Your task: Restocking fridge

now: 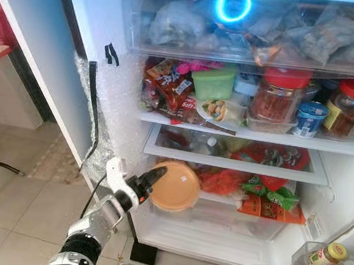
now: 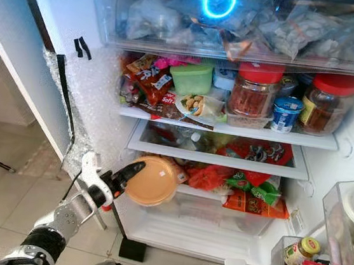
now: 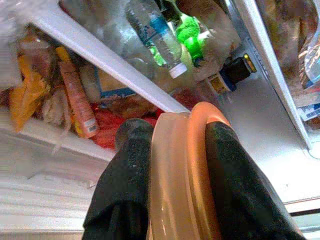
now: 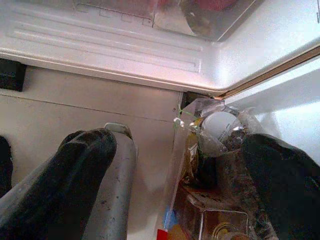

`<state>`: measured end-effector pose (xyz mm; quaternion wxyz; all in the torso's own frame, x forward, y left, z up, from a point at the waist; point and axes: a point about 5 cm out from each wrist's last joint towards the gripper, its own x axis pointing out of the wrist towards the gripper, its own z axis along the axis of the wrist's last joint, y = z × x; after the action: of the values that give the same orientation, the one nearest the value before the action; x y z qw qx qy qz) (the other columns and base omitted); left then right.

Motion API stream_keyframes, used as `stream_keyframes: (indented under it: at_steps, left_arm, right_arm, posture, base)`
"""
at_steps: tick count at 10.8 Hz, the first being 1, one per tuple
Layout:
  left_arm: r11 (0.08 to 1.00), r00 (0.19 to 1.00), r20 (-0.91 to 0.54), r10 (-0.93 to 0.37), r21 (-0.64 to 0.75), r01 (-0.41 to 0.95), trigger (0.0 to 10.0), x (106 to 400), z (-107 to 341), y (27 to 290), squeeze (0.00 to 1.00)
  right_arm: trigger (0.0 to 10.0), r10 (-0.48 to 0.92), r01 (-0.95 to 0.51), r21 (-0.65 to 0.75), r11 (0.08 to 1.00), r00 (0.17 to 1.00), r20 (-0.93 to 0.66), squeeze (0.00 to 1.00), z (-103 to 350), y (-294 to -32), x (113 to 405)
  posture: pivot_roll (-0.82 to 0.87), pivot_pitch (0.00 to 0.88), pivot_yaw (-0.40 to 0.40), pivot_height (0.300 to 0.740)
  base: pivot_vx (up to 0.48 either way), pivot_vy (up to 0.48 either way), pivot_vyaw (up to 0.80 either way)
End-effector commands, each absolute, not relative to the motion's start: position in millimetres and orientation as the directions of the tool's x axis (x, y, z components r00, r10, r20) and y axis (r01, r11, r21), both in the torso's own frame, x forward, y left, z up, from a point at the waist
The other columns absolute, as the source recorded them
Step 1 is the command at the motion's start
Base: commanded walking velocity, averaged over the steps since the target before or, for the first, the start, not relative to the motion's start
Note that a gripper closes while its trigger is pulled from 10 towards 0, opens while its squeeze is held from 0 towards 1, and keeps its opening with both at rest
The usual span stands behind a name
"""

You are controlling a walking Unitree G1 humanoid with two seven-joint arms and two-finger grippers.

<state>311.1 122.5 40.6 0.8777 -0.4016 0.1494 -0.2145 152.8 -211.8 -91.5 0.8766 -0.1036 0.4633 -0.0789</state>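
**Fingers pinch the orange tub at the lower shelf's left end**

The left gripper's (image 1: 150, 186) two black fingers (image 3: 125, 185) press on either side of a flat orange tub (image 1: 175, 186), one on the lid face and one on the base, with the lid seam running between them in the left wrist view. Gripping across the thin dimension holds the tub on edge, its round face turned outward; I judge this lets it slide in sideways where a flat carry would need more width.

The tub sits at the front left of the lower shelf (image 1: 220, 198), at about 7 o'clock in the fridge opening, its upper rim just under the white lip of the drawer (image 1: 231, 161) above. At its 3 o'clock lie red and green packets (image 1: 265, 197), close beside it or touching; I cannot tell which. At its 9 o'clock is the frosted fridge wall (image 1: 120, 100), near the gripper's wrist. Free room is therefore thin on both sides and overhead; the clear way is straight back or out toward the floor (image 1: 21, 204) at 6 o'clock.

The right gripper (image 4: 175, 165) hangs low by the door bin (image 1: 325, 264) at 5 o'clock, its fingers spread wide around nothing, a jar (image 1: 328, 257) beyond them.
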Motion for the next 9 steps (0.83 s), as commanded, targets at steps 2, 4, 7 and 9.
stream_keyframes:
  at_steps: [2, 4, 7, 9]
  left_arm:
    - [0.590, 0.862, -0.064, -0.503, -0.754, 0.288, 10.0, 317.8, 47.5, 122.4, 0.00]
    - [0.584, 0.853, -0.062, -0.518, -0.755, 0.299, 10.0, 318.2, 47.4, 119.5, 0.00]
    - [0.582, 0.847, -0.064, -0.527, -0.754, 0.305, 10.0, 317.0, 45.5, 118.3, 0.00]
    - [0.580, 0.840, -0.065, -0.539, -0.752, 0.314, 10.0, 316.6, 45.1, 117.4, 0.00]
  right_arm:
    - [10.0, -0.223, 0.023, -0.245, 0.969, 0.506, -0.833, 0.00, -98.3, -208.2, 138.4]
    - [10.0, -0.223, 0.023, -0.245, 0.969, 0.504, -0.834, 0.00, -98.4, -208.1, 138.5]
    - [10.0, -0.227, 0.027, -0.249, 0.968, 0.507, -0.831, 0.00, -98.2, -208.1, 138.5]
    - [10.0, -0.227, 0.026, -0.249, 0.968, 0.506, -0.832, 0.00, -98.4, -208.0, 138.3]
  posture:
    - [-0.14, 0.000, 0.089, 0.660]
    - [-0.14, 0.000, 0.088, 0.660]
    - [-0.13, 0.000, 0.086, 0.660]
    - [-0.13, 0.000, 0.088, 0.660]
  base:
    - [0.298, 0.000, 0.00]
    - [0.319, 0.000, 0.00]
    - [0.336, 0.000, 0.00]
    - [0.345, 0.000, 0.00]
